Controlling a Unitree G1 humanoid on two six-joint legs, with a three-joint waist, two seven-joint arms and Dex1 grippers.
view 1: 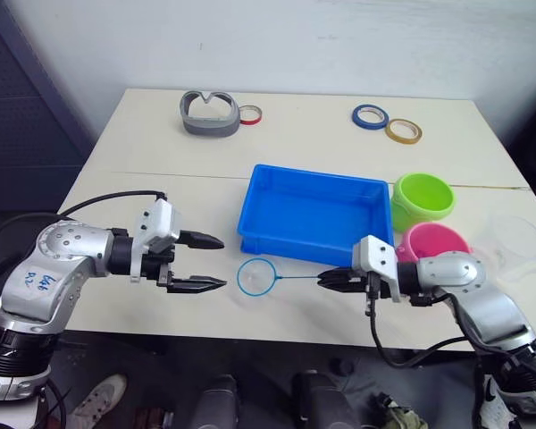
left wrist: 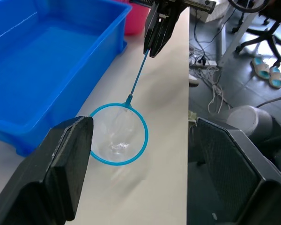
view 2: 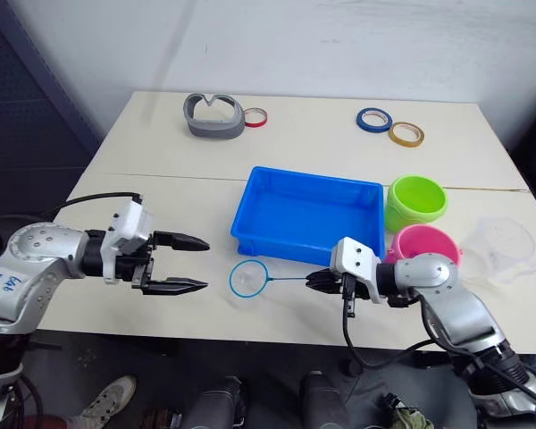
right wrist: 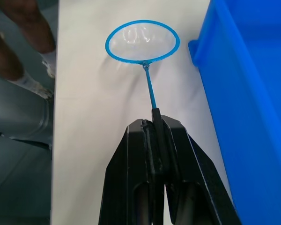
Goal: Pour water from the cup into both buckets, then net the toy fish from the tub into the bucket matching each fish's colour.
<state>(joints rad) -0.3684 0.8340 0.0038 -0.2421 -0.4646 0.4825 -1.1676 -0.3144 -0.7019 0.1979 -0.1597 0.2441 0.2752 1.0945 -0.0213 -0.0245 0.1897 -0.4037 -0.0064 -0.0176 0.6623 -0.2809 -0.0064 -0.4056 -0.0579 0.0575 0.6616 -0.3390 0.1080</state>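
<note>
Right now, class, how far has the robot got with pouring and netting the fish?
Done: hard to confirm; the clear cup stands beside the pink bucket, whether water was poured cannot be told. In hand: the right gripper is shut on the net, its hoop on the table before the tub. Left gripper waits open. Left: all netting into pink and green bucket.

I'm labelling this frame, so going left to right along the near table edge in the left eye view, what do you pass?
left gripper → net hoop → right gripper → pink bucket → clear cup
</note>
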